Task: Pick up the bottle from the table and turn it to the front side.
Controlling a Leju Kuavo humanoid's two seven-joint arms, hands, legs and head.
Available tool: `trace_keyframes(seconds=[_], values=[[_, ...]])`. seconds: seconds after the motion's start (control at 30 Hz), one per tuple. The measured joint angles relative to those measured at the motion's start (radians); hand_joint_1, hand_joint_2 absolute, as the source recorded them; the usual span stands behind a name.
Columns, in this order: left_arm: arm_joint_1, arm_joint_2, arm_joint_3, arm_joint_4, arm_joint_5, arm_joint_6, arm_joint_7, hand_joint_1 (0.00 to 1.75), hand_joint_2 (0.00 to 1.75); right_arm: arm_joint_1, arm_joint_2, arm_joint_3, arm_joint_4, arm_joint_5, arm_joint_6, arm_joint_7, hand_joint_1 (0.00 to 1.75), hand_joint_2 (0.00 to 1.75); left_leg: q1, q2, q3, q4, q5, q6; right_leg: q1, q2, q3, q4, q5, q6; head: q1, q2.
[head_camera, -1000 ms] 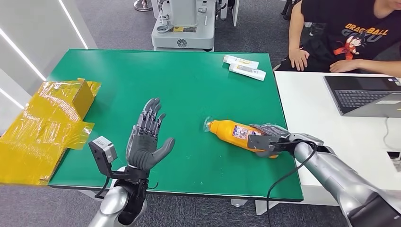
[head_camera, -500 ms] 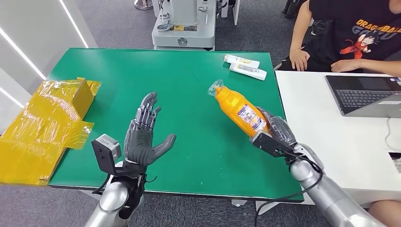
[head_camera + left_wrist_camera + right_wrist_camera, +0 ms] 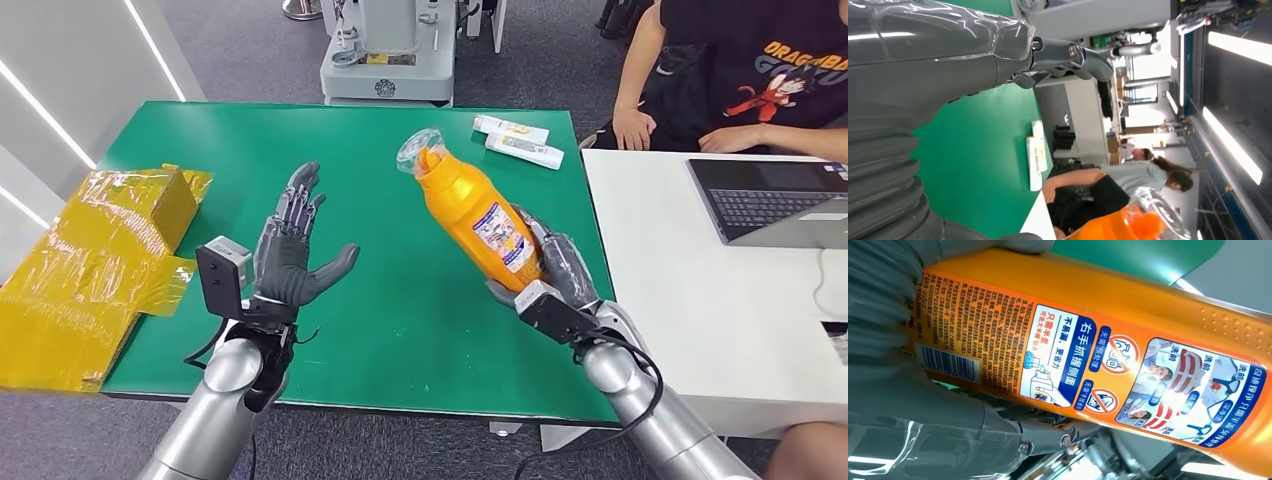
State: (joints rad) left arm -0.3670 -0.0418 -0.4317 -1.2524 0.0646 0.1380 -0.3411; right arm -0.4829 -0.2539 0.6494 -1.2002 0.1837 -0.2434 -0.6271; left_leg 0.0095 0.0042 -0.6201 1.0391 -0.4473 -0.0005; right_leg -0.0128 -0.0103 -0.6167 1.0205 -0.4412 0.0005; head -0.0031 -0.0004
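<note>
Right robot hand (image 3: 556,272) grips tilted orange bottle (image 3: 470,208) above green table (image 3: 400,190).

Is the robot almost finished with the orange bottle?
Partly. Pickup looks done: the right hand grips the bottle by its lower end, tilted, off the green table. In hand is the turn: the side facing the right wrist camera shows a barcode and small print, likely the back label. Left is turning it to the front. The left hand waits open above the table.
</note>
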Motion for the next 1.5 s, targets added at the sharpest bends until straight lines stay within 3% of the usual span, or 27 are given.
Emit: trace_keyframes(seconds=[0.33, 0.47, 0.73, 1.3, 1.33, 1.43, 1.5], values=[[-0.060, -0.002, -0.002, 0.038, 0.021, -0.060, 0.036, 0.00, 1.75, -0.073, 0.113, 0.022, 0.009, -0.014, 0.113, -0.014, 1.73, 1.75, 0.000, 0.000, 0.000, 0.000, 0.000, 0.000, 0.000, 0.000, -0.001, 0.000, 0.000, 0.000, 0.000, 0.000], [-0.085, -0.016, -0.012, 0.056, 0.009, -0.080, 0.050, 0.00, 1.75, -0.097, 0.139, 0.030, 0.023, -0.007, 0.178, -0.006, 1.67, 1.75, 0.000, 0.000, 0.000, 0.000, 0.000, 0.000, 0.000, 0.000, -0.001, 0.000, 0.000, 0.000, 0.000, 0.000], [-0.124, -0.053, -0.028, 0.094, 0.023, -0.092, 0.054, 0.00, 1.75, -0.153, 0.171, 0.040, 0.103, 0.004, 0.253, -0.006, 1.73, 1.75, 0.000, 0.000, 0.000, 0.001, 0.000, 0.000, 0.000, 0.000, -0.001, 0.000, 0.000, 0.000, 0.000, 0.000], [-0.129, -0.052, -0.028, 0.105, 0.071, -0.112, 0.056, 0.01, 1.75, -0.205, 0.208, 0.091, 0.306, 0.041, 0.244, -0.040, 1.74, 1.75, 0.000, 0.000, 0.000, 0.000, 0.000, 0.000, 0.000, 0.000, -0.001, 0.000, 0.000, 0.000, 0.000, 0.000], [-0.128, -0.052, -0.028, 0.105, 0.074, -0.116, 0.058, 0.37, 1.75, -0.207, 0.208, 0.093, 0.312, 0.044, 0.242, -0.040, 1.73, 1.75, 0.000, 0.000, 0.000, 0.000, 0.000, 0.000, 0.000, 0.000, -0.001, 0.000, 0.000, 0.000, 0.000, 0.000], [-0.126, -0.052, -0.028, 0.105, 0.083, -0.127, 0.064, 1.65, 1.75, -0.216, 0.210, 0.097, 0.328, 0.050, 0.234, -0.039, 1.74, 1.75, 0.000, 0.000, 0.000, 0.000, 0.000, 0.000, 0.000, 0.000, -0.001, 0.000, 0.000, 0.000, 0.000, 0.000], [-0.125, -0.053, -0.028, 0.105, 0.092, -0.138, 0.070, 1.75, 1.75, -0.222, 0.211, 0.099, 0.338, 0.057, 0.227, -0.036, 1.74, 1.75, 0.000, 0.000, 0.000, 0.001, 0.000, 0.000, 0.000, 0.000, -0.001, 0.000, 0.000, 0.000, 0.000, 0.000]])
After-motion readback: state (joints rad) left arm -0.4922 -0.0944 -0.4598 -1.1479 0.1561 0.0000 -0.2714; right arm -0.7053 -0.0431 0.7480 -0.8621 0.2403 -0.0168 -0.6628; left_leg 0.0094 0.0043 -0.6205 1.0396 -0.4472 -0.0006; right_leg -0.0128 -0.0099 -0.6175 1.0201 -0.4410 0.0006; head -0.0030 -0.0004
